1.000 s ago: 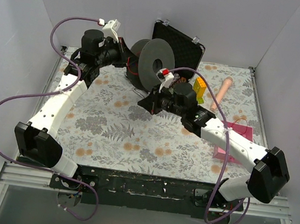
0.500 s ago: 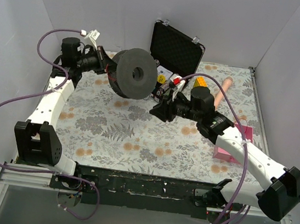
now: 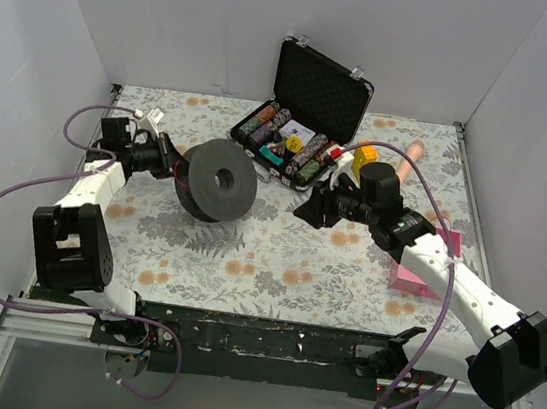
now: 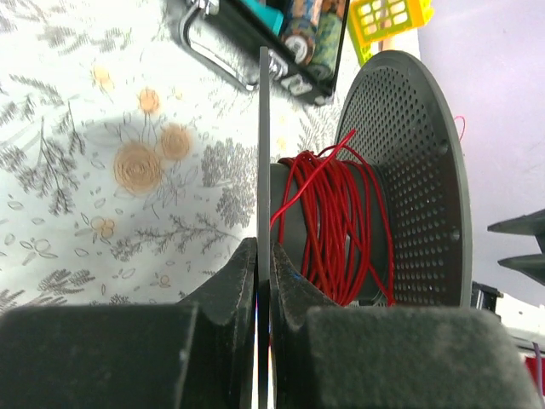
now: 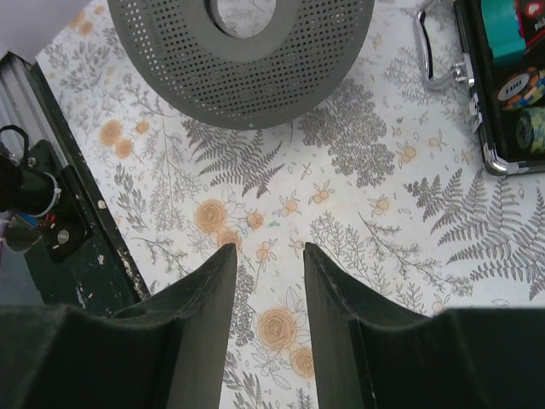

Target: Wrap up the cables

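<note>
Nearest the arm bases and to the right of the grey spool [image 3: 218,182], a flat pink block [image 3: 415,280] lies on the flower-patterned table [image 3: 247,252], partly hidden under the right forearm. Farther in is the right tool [image 5: 262,249] — released, its two dark fingers [image 5: 203,298] parted, with bare table showing in the gap and nothing held. It sits to the right of the spool and apart from it, pointing toward it. In its wrist view the spool's perforated flange with its round centre hole fills the top of the frame.

The spool itself is up on edge and tilted, one flat face with the centre hole turned toward the right arm. Whether its rim touches the table I cannot tell. The red wire [image 4: 336,217] is on the spool's hub, between the two flanges, wound in loose, uneven turns with a few strands crossing slantwise over the rest. On the spool's left side the left tool [image 4: 263,256] is clenched on the thin near flange, which runs edge-on between its pads — the flange fills the gap completely.

Behind the spool and to its right, an open black case [image 3: 324,90] rests on the table with its lid upright and rows of poker chips [image 3: 264,123] inside. Further right of the spool, just beside the case, is a yellow toy [image 3: 364,159], and beyond that a pale peach cylinder [image 3: 407,154] lies on the table
</note>
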`<action>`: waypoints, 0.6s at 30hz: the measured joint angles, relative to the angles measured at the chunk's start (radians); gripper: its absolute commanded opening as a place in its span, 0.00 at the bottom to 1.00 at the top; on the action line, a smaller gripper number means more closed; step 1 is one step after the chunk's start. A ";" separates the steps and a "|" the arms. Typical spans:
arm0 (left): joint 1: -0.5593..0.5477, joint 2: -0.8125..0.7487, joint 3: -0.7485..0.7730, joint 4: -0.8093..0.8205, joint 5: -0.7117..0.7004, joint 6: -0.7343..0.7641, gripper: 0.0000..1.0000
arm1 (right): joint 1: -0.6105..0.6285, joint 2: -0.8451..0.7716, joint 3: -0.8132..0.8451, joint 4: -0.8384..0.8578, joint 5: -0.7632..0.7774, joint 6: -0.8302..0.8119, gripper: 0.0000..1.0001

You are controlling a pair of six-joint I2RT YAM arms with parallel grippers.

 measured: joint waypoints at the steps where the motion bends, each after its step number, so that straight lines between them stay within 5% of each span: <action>1: 0.001 0.010 -0.017 -0.003 0.009 0.015 0.00 | 0.000 0.015 0.005 -0.016 0.005 -0.003 0.46; 9: 0.037 0.220 -0.040 -0.056 0.098 0.151 0.00 | -0.001 0.044 0.011 -0.066 0.020 -0.022 0.47; 18: 0.077 0.358 -0.005 -0.122 0.034 0.286 0.35 | -0.001 0.044 0.012 -0.066 0.016 -0.022 0.48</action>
